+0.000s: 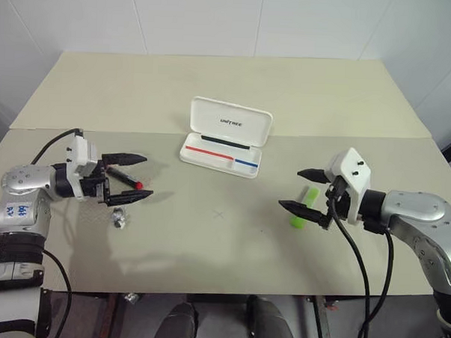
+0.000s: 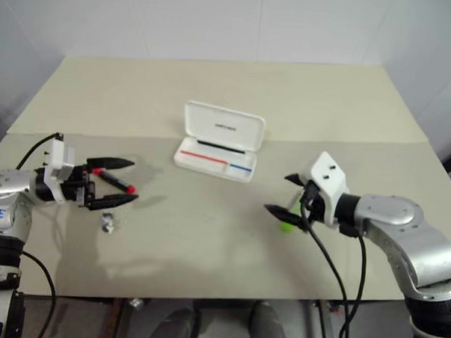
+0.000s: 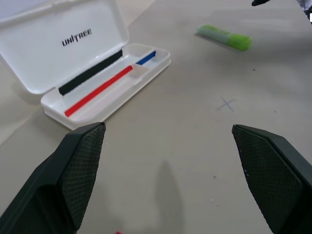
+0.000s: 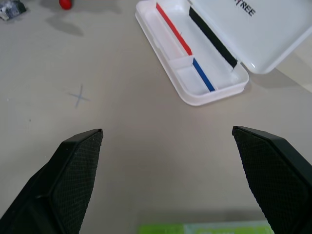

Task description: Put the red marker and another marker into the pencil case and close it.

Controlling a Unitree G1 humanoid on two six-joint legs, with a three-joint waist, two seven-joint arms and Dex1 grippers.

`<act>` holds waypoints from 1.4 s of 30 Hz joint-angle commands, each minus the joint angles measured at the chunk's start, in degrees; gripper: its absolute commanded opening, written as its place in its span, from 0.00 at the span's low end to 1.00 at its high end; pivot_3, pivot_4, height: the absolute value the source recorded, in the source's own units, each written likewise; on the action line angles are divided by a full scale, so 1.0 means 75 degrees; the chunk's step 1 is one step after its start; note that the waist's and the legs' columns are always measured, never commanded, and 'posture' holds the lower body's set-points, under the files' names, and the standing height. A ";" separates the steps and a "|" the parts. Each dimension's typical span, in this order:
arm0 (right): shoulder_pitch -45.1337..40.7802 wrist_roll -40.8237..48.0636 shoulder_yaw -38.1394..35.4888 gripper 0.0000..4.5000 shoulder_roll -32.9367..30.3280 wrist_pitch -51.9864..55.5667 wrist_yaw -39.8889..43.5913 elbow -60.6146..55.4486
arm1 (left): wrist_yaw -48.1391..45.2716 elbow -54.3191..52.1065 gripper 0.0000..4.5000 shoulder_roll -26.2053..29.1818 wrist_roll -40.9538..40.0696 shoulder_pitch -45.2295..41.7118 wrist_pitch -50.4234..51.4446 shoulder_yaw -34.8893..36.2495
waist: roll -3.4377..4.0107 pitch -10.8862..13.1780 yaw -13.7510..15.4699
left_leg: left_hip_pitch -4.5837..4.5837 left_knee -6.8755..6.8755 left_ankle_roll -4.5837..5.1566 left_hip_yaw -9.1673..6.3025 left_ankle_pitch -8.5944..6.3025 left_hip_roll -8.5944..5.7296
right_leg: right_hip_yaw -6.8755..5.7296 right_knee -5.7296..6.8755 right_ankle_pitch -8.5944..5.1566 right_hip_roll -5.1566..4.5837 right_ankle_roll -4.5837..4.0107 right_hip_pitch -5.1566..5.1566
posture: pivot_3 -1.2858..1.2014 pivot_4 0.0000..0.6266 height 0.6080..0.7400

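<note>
While one pencil case (image 1: 225,137) gapes, two markers wait.

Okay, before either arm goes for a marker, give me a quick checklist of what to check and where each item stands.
1. Pencil case lid up, tray reachable: ok.
2. Left gripper jaws open over the red marker: ok.
3. Right gripper jaws open over the green marker: ok.
4. Both markers lying loose on the table: ok.
5. Silvery lump apart from the red marker: ok.
6. Tray compartments free of clutter: ok.
</note>
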 commanded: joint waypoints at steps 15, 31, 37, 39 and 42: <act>-0.1583 -0.0856 0.1790 1.00 0.1221 0.0127 -0.0502 0.0573 | -0.0134 0.0057 0.99 -0.0220 -0.0489 -0.0215 0.0174 0.0498 | 0.0000 0.0000 -0.0101 | 0.0012 0.0006 -0.0004 0.0000 0.0002 0.0006 | 0.0005 0.0025 0.0002 0.0011 -0.0004 -0.0002 | 0.52 0.24 1.00; -0.4238 -0.2703 0.3392 1.00 0.2373 -0.1099 0.0739 0.4942 | 0.0189 -0.1056 0.99 -0.0477 -0.0689 0.0079 0.0563 0.0661 | 0.0000 0.0000 -0.0244 | 0.0009 -0.0011 -0.0033 0.0003 0.0019 0.0011 | 0.0012 0.0043 0.0003 0.0017 -0.0009 -0.0029 | 0.52 0.24 1.00; -0.4850 -0.3035 0.3397 1.00 0.2664 -0.1733 0.1294 0.6191 | 0.0576 -0.1971 0.99 -0.0472 -0.0890 0.0826 0.0883 0.0896 | 0.0000 0.0000 -0.0260 | 0.0004 -0.0016 -0.0037 0.0004 0.0020 0.0012 | 0.0013 0.0059 0.0003 0.0015 -0.0009 -0.0031 | 0.52 0.24 1.00; -0.5006 -0.3119 0.3405 1.00 0.2752 -0.1899 0.1490 0.6497 | 0.0722 -0.2202 0.99 -0.0439 -0.0931 0.1041 0.0959 0.0994 | 0.0000 0.0000 -0.0255 | 0.0003 -0.0017 -0.0037 0.0004 0.0020 0.0012 | 0.0013 0.0059 0.0003 0.0015 -0.0009 -0.0033 | 0.52 0.24 1.00; -0.5113 -0.3263 0.3378 1.00 0.2902 -0.2102 0.1628 0.6850 | 0.0890 -0.2449 0.99 -0.0422 -0.0950 0.1317 0.1007 0.1079 | 0.0000 0.0000 -0.0259 | 0.0003 -0.0013 -0.0037 0.0004 0.0021 0.0011 | 0.0013 0.0051 0.0003 0.0015 -0.0010 -0.0034 | 0.52 0.24 1.00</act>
